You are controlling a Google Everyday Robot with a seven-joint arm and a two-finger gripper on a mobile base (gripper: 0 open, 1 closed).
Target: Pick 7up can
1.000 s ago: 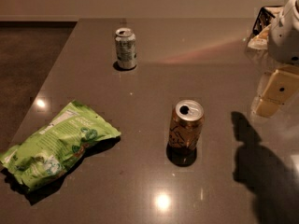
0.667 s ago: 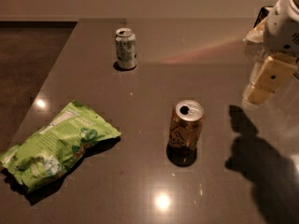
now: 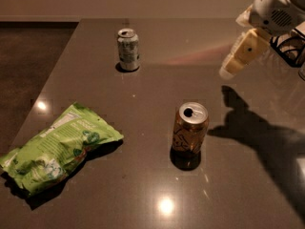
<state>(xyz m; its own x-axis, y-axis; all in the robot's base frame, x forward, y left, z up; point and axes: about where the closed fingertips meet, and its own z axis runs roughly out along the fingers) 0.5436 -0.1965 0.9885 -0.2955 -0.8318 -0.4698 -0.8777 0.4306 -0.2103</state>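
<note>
The 7up can [image 3: 128, 49], silvery-white with green markings and a silver top, stands upright at the far left of the dark table [image 3: 143, 94]. My gripper [image 3: 234, 63], cream-coloured under a white wrist, hangs above the table at the upper right. It is well to the right of the 7up can, apart from it, and holds nothing that I can see.
An orange-brown can [image 3: 190, 128] stands upright near the table's middle, in front of and left of the gripper. A green snack bag [image 3: 57, 149] lies at the front left. The table's left edge runs beside a dark floor [image 3: 28, 56]. The arm's shadow falls at right.
The gripper has moved left and farther back over the table, toward the 7up can's side. The cans and the bag have not moved.
</note>
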